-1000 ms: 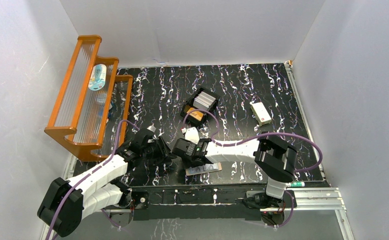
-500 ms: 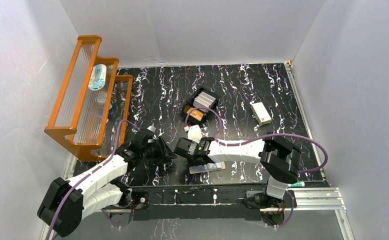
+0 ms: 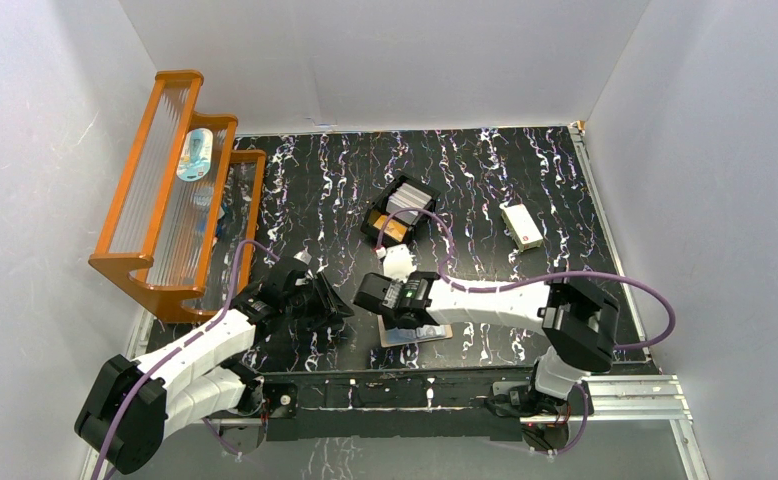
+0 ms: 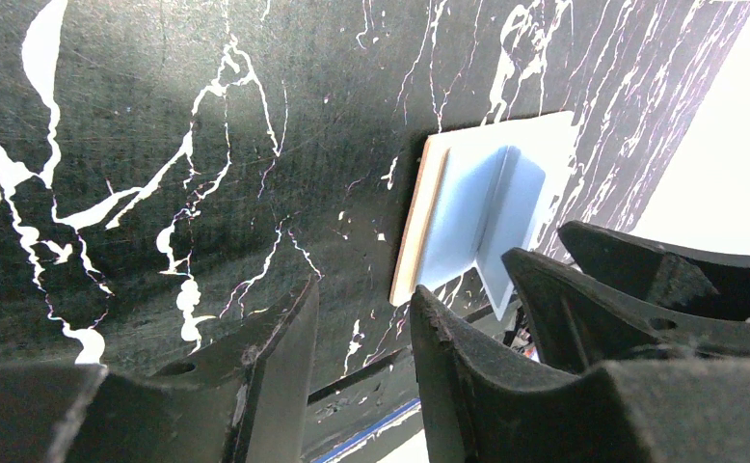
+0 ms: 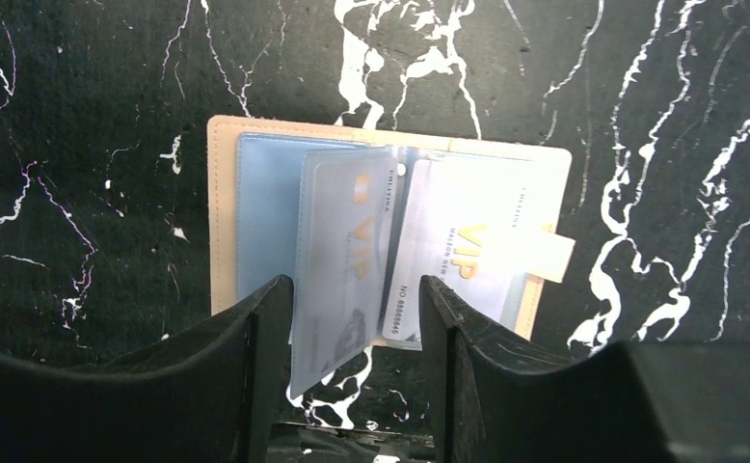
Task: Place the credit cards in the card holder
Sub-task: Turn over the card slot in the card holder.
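We are holding our right gripper (image 5: 357, 294) open and empty right above the card holder (image 5: 225, 222), which is lying unfolded with two credit cards (image 5: 344, 222) in its clear sleeves; our left gripper (image 4: 363, 309) is hovering just left of the card holder, jaws apart and gripping nothing, while more cards are sitting in the black tray (image 3: 381, 199) beyond the card holder

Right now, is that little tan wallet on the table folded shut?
No, the card holder lies spread open on the table, with cards marked VIP showing inside.
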`<action>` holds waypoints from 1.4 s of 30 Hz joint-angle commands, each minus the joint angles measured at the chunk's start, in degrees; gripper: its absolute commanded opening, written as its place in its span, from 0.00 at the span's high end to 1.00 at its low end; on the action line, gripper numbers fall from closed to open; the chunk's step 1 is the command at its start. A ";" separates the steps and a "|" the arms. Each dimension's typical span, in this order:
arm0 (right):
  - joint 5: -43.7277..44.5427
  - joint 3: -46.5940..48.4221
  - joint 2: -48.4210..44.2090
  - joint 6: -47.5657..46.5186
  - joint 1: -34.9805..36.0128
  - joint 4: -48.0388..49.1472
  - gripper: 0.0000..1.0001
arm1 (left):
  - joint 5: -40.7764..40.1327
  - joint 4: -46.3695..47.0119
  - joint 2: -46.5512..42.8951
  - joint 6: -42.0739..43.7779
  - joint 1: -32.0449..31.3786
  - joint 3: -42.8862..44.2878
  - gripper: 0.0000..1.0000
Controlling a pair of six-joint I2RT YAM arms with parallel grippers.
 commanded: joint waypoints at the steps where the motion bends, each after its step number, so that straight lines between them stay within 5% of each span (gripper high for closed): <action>1: 3.68 -0.71 -4.73 1.87 -0.12 -3.65 0.41 | 1.14 -0.25 -0.69 -0.14 0.36 0.31 0.62; 24: 6.25 -7.31 -13.72 0.73 -4.44 -6.68 0.39 | 1.93 0.21 -1.23 1.62 0.29 1.09 0.62; 33: -5.58 -4.19 -16.56 -27.05 -19.00 10.92 0.36 | 2.92 -1.49 -6.59 10.83 0.33 6.85 0.56; 42: -18.10 7.87 -5.93 -47.85 -29.66 23.91 0.36 | 5.88 -10.37 -9.45 24.69 0.37 15.46 0.49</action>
